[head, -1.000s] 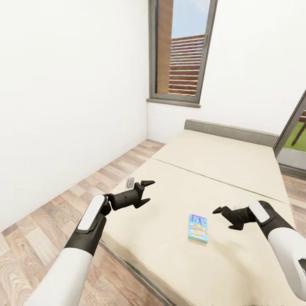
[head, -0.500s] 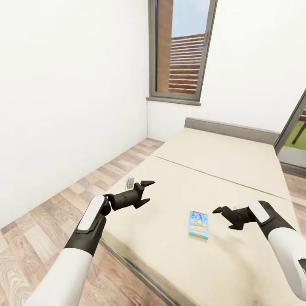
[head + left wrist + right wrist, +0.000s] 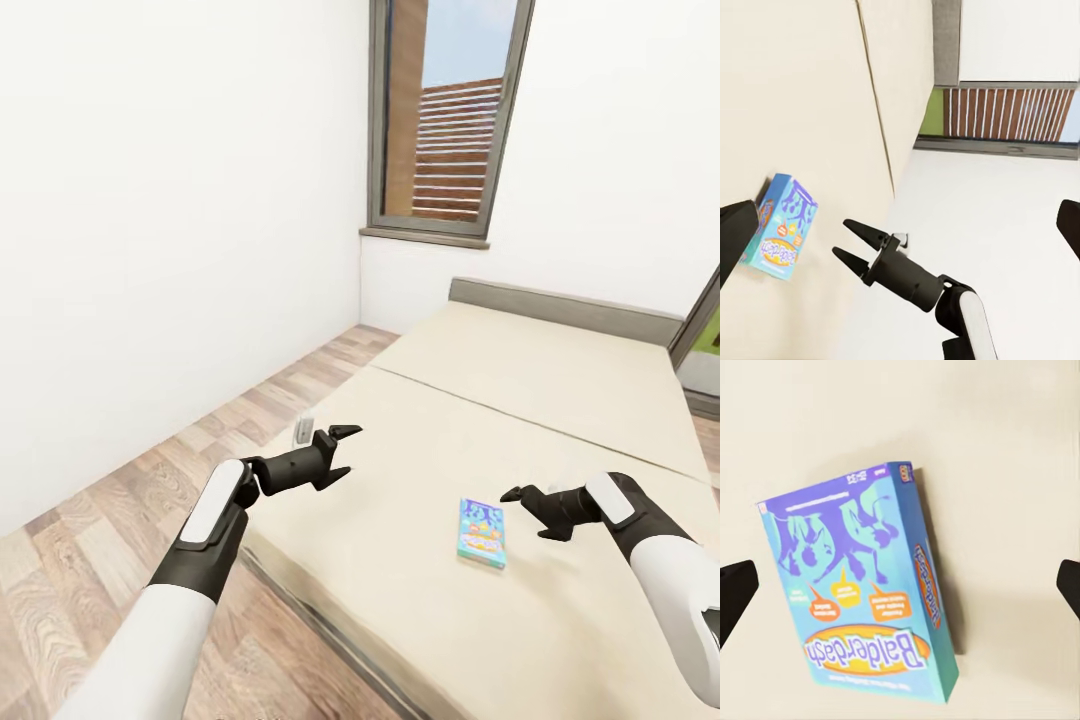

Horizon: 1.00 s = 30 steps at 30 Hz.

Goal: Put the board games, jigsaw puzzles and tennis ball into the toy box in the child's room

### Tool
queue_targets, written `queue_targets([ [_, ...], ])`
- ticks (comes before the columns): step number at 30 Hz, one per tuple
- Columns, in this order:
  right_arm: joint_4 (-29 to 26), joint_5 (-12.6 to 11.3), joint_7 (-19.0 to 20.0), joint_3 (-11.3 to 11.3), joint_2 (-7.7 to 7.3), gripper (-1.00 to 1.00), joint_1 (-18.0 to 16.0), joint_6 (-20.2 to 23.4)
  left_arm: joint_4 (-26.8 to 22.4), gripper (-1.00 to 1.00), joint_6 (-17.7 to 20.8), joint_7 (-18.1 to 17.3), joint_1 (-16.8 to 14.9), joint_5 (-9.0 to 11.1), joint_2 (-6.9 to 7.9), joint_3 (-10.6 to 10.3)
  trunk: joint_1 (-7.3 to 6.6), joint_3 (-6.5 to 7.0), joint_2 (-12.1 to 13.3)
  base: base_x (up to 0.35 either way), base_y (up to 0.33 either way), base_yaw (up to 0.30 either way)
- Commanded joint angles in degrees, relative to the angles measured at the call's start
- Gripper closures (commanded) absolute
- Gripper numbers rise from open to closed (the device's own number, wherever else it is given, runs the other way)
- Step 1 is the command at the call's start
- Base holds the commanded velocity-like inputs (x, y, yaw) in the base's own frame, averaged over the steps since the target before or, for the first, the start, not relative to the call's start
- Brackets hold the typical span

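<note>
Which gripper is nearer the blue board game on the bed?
Right. The right gripper hovers open just beside the blue board game, not touching it. The left gripper is open too, farther off over the bed near its edge.

Both white-sleeved arms reach forward. The black two-fingered left tool [image 3: 342, 450] has its fingers spread. The black right tool [image 3: 523, 507] is likewise spread, holding nothing.

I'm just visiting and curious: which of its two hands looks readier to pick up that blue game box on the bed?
The right hand, probably. It hovers open right beside the blue game box on the bed, and its camera looks straight at the box. The left hand, also open, is farther off, near the bed's edge.
</note>
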Motion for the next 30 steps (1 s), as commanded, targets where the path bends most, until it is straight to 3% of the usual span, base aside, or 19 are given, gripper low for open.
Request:
queue_targets([
  [1,0.0,-0.1,-0.2,-0.3,0.01,-1.00,0.0,0.3,0.0,-1.00,0.1,0.6,0.0,0.6,0.00,0.0,-0.01,-0.05,0.0,0.000,0.000,0.174],
  [26,-0.1,-0.2,0.1,-0.3,-0.29,-1.00,0.0,0.5,0.0,-1.00,-0.1,0.7,0.0,0.6,0.06,0.2,-0.01,-0.05,0.0,0.000,0.000,0.038],
  [30,-0.1,-0.2,0.8,-0.3,-0.44,-1.00,0.0,0.5,0.0,-1.00,-0.1,0.8,0.0,0.6,0.06,0.2,0.87,-0.77,-1.6,0.000,0.000,0.002],
])
